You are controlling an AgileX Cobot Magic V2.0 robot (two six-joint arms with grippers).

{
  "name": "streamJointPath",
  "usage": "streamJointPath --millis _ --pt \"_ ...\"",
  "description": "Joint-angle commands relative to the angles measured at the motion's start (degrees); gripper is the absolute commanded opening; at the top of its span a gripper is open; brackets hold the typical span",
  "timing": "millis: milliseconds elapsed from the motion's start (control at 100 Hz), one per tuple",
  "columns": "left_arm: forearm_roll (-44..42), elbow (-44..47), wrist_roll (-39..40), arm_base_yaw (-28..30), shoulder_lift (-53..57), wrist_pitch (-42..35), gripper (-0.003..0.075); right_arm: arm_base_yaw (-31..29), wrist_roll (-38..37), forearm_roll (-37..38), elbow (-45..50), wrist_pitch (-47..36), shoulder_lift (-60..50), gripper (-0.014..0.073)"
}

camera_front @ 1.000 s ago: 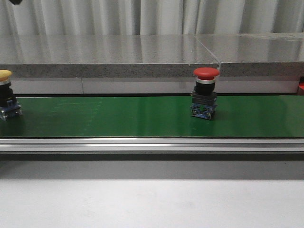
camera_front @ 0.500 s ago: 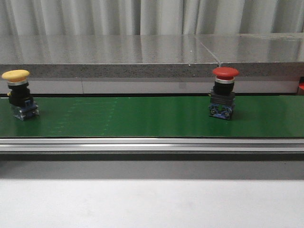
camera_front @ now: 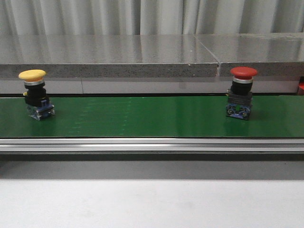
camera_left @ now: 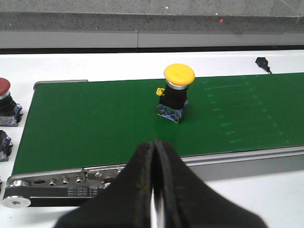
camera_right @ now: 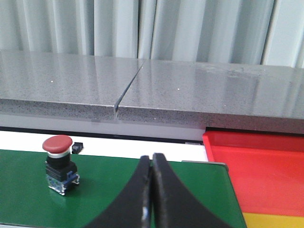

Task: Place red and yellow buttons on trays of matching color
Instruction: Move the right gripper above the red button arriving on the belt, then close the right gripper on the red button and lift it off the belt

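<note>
Green matte belt [camera_front: 142, 116] — glossy mushroom-capped red button [camera_front: 242, 92], yellow button [camera_front: 34, 95].

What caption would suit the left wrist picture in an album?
Shut left pincer poised over the green belt, facing an upright yellow button.

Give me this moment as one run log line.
yellow button on belt, left | red button on belt, right | left claw shut, empty | right claw shut, empty | red tray empty

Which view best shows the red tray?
The right wrist view: the flat red plastic tray spreads wide beside the green conveyor belt. The front view catches only a red sliver at its edge; the left wrist view shows none.
</note>
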State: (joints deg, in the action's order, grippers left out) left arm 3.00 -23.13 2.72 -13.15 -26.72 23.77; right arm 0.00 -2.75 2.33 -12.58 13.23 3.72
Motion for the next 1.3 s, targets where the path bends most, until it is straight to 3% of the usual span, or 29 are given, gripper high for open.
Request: streamJointPath --millis 0,130,220,470,560,650,820,850,970,1290 --pt "-0.06 -1.49 0.51 -0.32 -0.21 -4.97 -0.0019 -0.10 -0.04 -0.26 -7.95 4.56 5.99 -0.0069" --pt "-0.06 -1.49 0.51 -0.32 -0.21 -4.97 -0.0019 -0.10 -0.04 -0.26 -20.14 19.37 17.67 -0.0069" --pt "-0.06 -1.49 0.51 -0.32 -0.21 -4.97 -0.0019 -0.10 -0.04 -0.26 -27.05 25.29 25.90 -0.0069" --pt "-0.06 -1.49 0.51 -0.32 -0.21 -4.97 -0.0019 -0.10 -0.04 -0.87 -33.75 23.41 42.77 -0.0066" --pt "-0.06 -1.49 0.51 -0.32 -0.21 -4.97 -0.0019 -0.10 -0.04 -0.94 -33.75 22.68 46.05 -0.0022" --pt "-0.06 -1.49 0.51 -0.32 -0.21 -4.97 -0.0019 -0.10 -0.04 -2.71 -33.75 23.75 48.63 0.0120" --pt "-0.06 -1.49 0.51 -0.32 -0.21 -4.97 -0.0019 -0.10 -0.04 -4.95 -33.75 24.61 50.72 0.0626" --pt "-0.06 -1.49 0.51 -0.32 -0.21 -4.97 -0.0019 -0.10 0.02 -4.95 -33.75 24.61 50.71 0.0671" --pt "-0.06 -1.49 0.51 -0.32 -0.21 -4.97 -0.0019 -0.10 0.22 -4.95 -33.75 23.51 50.97 0.0625" --pt "-0.06 -1.49 0.51 -0.32 -0.21 -4.97 -0.0019 -0.10 6.60 -9.71 -38.56 24.34 61.77 0.0624"
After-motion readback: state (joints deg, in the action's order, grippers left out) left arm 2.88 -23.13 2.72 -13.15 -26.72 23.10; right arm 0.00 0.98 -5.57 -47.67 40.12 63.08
